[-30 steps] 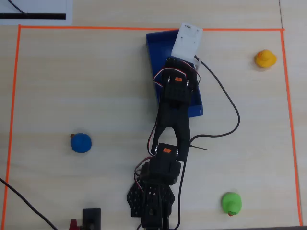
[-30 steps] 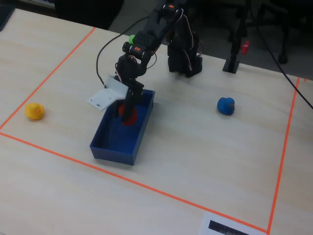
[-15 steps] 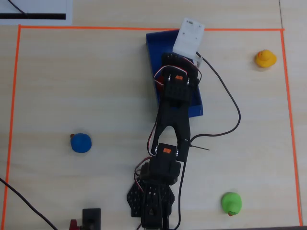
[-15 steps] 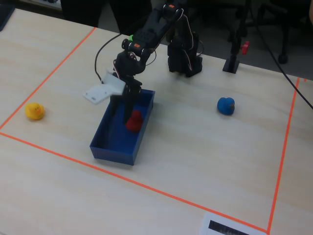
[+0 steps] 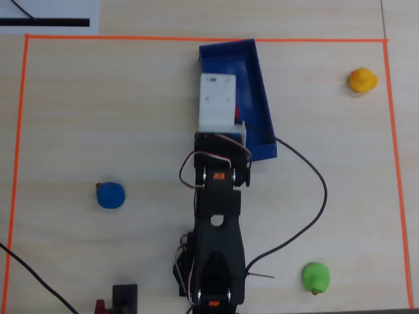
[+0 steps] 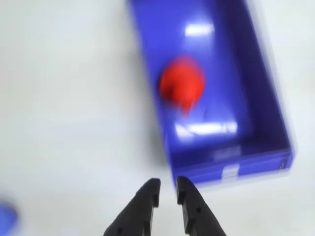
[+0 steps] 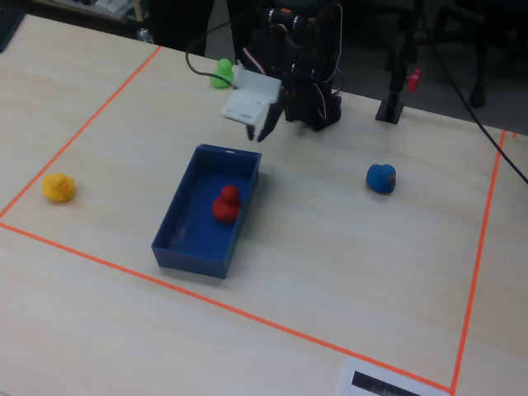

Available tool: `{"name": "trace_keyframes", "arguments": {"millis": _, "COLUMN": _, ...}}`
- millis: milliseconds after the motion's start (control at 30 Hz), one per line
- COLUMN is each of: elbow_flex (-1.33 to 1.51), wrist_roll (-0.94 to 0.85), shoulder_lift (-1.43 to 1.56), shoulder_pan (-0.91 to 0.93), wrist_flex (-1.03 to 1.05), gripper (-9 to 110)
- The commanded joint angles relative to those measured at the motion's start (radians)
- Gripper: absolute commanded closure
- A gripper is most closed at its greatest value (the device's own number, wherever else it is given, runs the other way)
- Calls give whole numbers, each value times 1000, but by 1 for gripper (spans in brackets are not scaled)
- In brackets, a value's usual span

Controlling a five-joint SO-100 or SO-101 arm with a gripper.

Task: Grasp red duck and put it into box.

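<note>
The red duck (image 7: pixel 224 203) sits upright inside the blue box (image 7: pixel 188 252), free of the gripper. The blurred wrist view shows the red duck (image 6: pixel 182 84) against the box's left long wall. My gripper (image 6: pixel 167 184) hovers over bare table just outside the box's short end, its jaws a narrow gap apart with nothing between them. In the fixed view the gripper (image 7: pixel 262 134) hangs raised behind the box, close to the arm's base. From overhead only a red sliver of the duck (image 5: pixel 236 110) shows beside the white wrist camera plate (image 5: pixel 217 103), which hides the gripper over the box (image 5: pixel 226 46).
A yellow duck (image 5: pixel 361 80) lies at the upper right, a green duck (image 5: pixel 316 277) at the lower right and a blue duck (image 5: pixel 110 195) at the left in the overhead view. Orange tape (image 5: pixel 26 131) frames the work area. A cable (image 5: pixel 308 216) loops right of the arm.
The arm has pulled back from the box and lifted, folding towards its base. The red duck stays in the box. The jaws have narrowed.
</note>
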Motion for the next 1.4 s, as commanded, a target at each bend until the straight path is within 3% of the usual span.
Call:
{"name": "trace_keyframes", "arguments": {"millis": 0, "elbow_flex": 296, "wrist_roll": -69, "shoulder_lift": 305, "shoulder_pan": -49, "wrist_flex": 58, "gripper": 101}}
{"name": "trace_keyframes", "arguments": {"millis": 200, "elbow_flex": 638, "wrist_roll": -94, "shoulder_lift": 563, "shoulder_pan": -98, "wrist_flex": -17, "gripper": 101}}
{"name": "trace_keyframes", "arguments": {"millis": 600, "elbow_flex": 931, "wrist_roll": -97, "shoulder_lift": 810, "shoulder_pan": -118, "wrist_flex": -31, "gripper": 101}}
{"name": "trace_keyframes", "arguments": {"millis": 933, "elbow_flex": 943, "wrist_roll": -71, "shoulder_lift": 891, "shoulder_pan": -137, "wrist_flex": 144, "gripper": 101}}
{"name": "trace_keyframes", "arguments": {"millis": 1367, "elbow_flex": 943, "wrist_roll": -23, "shoulder_lift": 923, "shoulder_pan": -126, "wrist_flex": 169, "gripper": 97}}
